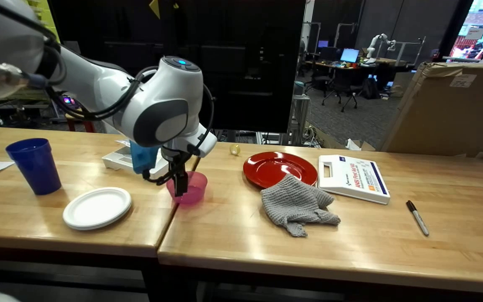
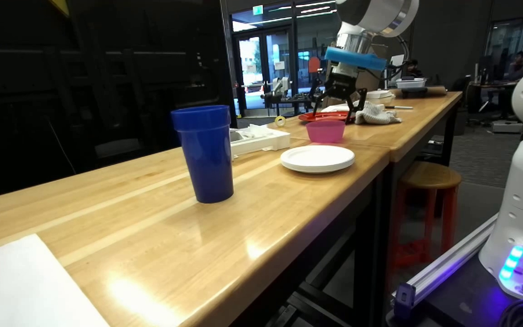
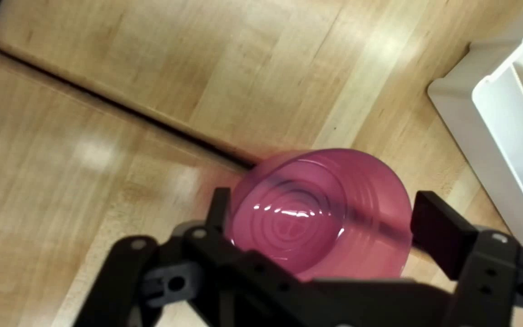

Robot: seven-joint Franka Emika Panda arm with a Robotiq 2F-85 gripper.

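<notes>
Black two-fingered pincer (image 3: 325,211): fingers spread wide apart, pointing down, one at each side of a translucent pink plastic bowl (image 3: 316,213). Both fingertips very near the rim; cannot tell whether either touches it.

Bowl upright on the pale wooden surface (image 1: 233,235), sitting over the dark seam (image 3: 170,127) between two sections; the seam shows as a dark stripe through the bowl's wall. In both exterior views the pincer is low, tips about rim height or lower.

Close by the bowl: angular white plastic tray (image 3: 456,104), and a short stack of white round plates (image 1: 97,208), apart from it. Beyond the plates, tapered dark-blue plastic cup (image 1: 36,167), upright; white paper sheet (image 2: 25,286) past that.

Across the seam: glossy red round plate (image 1: 266,165), crumpled grey knitted cloth (image 1: 298,205) at its near side, flat white plastic first aid case (image 1: 352,180) just beside it. Black-capped grey marker (image 1: 417,218) well apart, lying flat. Small yellowish ring-shaped roll (image 2: 280,121) toward the far edge.
</notes>
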